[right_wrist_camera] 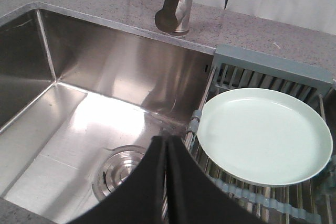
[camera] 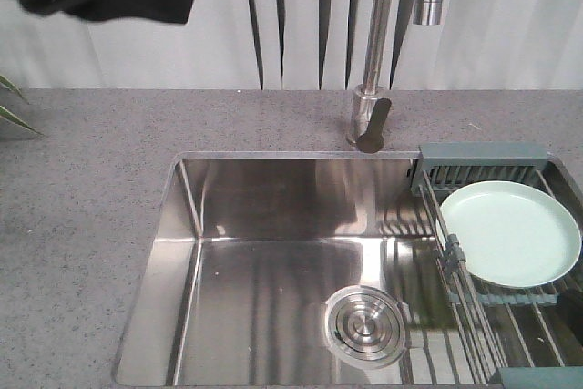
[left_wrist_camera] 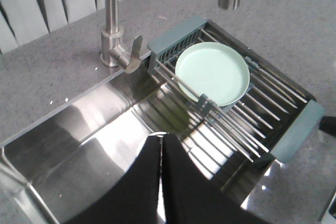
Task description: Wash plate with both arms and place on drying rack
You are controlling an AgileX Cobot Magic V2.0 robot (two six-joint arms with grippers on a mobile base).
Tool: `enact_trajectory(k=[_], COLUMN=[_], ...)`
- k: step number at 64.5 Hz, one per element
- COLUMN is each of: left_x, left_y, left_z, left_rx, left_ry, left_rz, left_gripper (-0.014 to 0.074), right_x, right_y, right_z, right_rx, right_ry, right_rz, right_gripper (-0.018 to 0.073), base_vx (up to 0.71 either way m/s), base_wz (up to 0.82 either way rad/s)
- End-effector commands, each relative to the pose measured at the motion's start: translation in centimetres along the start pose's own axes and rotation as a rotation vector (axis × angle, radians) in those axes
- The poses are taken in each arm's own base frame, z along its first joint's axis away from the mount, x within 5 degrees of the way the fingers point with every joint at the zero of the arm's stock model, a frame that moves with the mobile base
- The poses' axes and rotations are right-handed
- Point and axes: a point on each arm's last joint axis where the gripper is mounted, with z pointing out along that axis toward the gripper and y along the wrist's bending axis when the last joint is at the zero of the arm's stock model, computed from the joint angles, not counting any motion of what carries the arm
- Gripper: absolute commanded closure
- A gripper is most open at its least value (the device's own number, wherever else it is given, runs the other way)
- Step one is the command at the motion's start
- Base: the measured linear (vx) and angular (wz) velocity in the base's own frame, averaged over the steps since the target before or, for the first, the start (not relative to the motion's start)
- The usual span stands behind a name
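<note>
- The left gripper [left_wrist_camera: 161, 145] has its two black fingers pressed together with only a thin seam between them and nothing clamped; it hangs above the sink basin [left_wrist_camera: 79, 145], pointing toward the rack.
- The right gripper [right_wrist_camera: 166, 148] is the same: fingers together, empty, poised by the front right of the drying rack, in front of the plate.
- The pale mint-green plate [camera: 508, 232] lies flat, face up, on the steel wires of the drying rack [camera: 481, 163], apart from both grippers.
- The rack spans the right end of the sink, so anything on it would likely drip into the basin.
- The basin holds only its strainer; no water is visible, and the faucet [camera: 375, 52] shows no stream.
- Whether the plate awaits washing or is done cannot be told from here.
</note>
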Motion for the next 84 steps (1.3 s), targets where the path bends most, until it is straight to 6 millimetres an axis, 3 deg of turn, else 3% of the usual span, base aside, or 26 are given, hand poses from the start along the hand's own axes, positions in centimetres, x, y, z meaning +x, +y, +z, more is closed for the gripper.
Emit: enact_trajectory(k=[1, 22, 29, 36, 45, 84], left_x=[2.8, 18.7, 22.5, 24.7, 26.0, 26.2], left_y=[-0.8, -0.2, 0.0, 0.2, 0.2, 0.1], left_z=[-2.5, -1.5, -1.2, -1.2, -1.3, -1.3], left_rx=[-0.036, -0.132, -0.158, -0.179, -0.194, -0.186], left_ry=[-0.149, -0.210, -0.246, -0.297, -0.333, -0.314], left_rz=[-0.010, -0.096, -0.106, -0.099, -0.065, -0.066], left_gripper=[0.0603, 0.0603, 0.0603, 0.0603, 0.0603, 0.0603], right_x=[-1.2, -1.3, -1.3, -1.3, -1.3, -1.3], right_y=[-0.7, -1.0, -0.9, -0.8, -0.8, -0.8], right_z=[0.2, 1.4, 1.5, 1.5, 1.4, 1.4], right_rx=[0.038, -0.022, -0.027, -0.039, -0.043, -0.043], right_ry=[-0.045, -0.025, -0.023, -0.019, -0.024, -0.024], right_rz=[0.009, 0.047, 0.049, 0.050, 0.058, 0.058], right_gripper=[0.0561, 0.0561, 0.0561, 0.0561, 0.0561, 0.0561], base_vx=[0.00, 0.00, 0.00, 0.00, 0.00, 0.00], base_wz=[0.00, 0.00, 0.00, 0.00, 0.00, 0.00])
